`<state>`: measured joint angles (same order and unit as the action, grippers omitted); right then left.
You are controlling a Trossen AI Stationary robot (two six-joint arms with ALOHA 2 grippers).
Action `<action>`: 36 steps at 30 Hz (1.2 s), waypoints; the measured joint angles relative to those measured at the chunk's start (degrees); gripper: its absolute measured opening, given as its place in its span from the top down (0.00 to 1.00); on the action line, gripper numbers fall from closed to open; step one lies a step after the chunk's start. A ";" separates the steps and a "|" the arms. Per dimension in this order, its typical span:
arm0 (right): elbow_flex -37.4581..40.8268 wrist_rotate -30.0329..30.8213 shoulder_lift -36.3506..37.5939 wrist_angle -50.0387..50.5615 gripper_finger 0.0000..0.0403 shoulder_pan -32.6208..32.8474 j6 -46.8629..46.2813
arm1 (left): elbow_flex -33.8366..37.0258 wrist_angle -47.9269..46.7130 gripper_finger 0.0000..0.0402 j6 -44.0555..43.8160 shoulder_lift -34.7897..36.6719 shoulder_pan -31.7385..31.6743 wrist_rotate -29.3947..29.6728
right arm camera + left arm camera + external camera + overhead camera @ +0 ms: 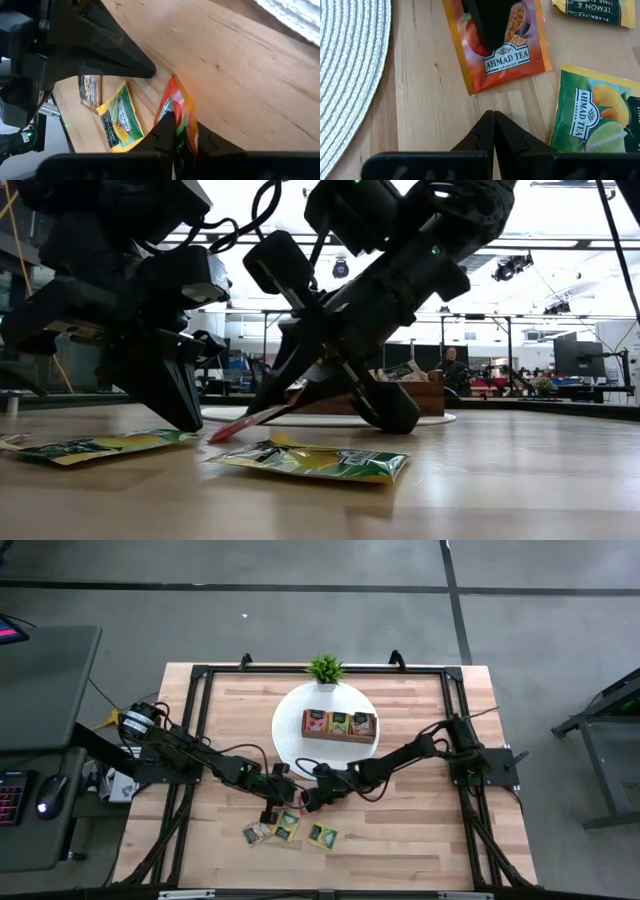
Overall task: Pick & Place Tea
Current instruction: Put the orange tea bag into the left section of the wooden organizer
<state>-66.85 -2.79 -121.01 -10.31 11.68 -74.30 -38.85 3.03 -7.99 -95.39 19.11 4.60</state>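
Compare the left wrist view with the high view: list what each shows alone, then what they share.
Left wrist view only: the red sachet with its Ahmad Tea label readable, pinned under a dark finger of the right tool, and the weave of the white mat.

High view only: the wooden tray with sachets in its compartments, the potted plant, both whole arms and the table frame.

Both: the shut left tool, the wooden table and green-yellow sachets lying nearby.
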 joint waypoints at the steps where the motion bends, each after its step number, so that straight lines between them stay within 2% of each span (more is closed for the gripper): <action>1: 0.00 -0.41 0.00 0.00 0.94 0.00 0.10 | 0.00 0.00 1.00 0.00 0.00 0.00 -0.14; 7: 0.26 -2.07 1.84 0.91 0.98 -0.05 5.78 | -0.02 -0.35 1.00 0.04 0.05 -0.04 -1.36; 17: 0.36 -1.91 13.62 18.44 0.99 -2.43 20.25 | 0.02 0.03 1.00 -1.49 0.09 -0.56 -2.78; 22: 0.26 -2.30 20.94 26.92 0.99 -4.32 31.37 | 0.25 0.12 1.00 -2.35 2.65 -4.08 -7.72; 26: 0.26 -4.47 25.97 33.02 0.99 -5.33 42.21 | 0.23 5.64 1.00 -1.98 5.77 -9.55 -13.70; 31: 0.15 -6.09 30.80 38.30 1.00 -5.40 52.93 | 0.18 19.94 1.00 -2.56 7.69 -16.05 -25.59; 34: -0.46 -6.14 31.95 42.10 1.00 -5.40 55.56 | -0.10 28.60 1.00 -4.85 7.74 -18.92 -28.24; 36: -2.67 -5.55 31.71 46.47 1.00 -5.38 58.12 | -1.10 30.17 1.00 -5.86 7.82 -20.16 -28.26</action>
<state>-69.51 -8.34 -89.30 36.16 6.30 -16.19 -39.95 33.20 -13.85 -87.58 -1.05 -23.66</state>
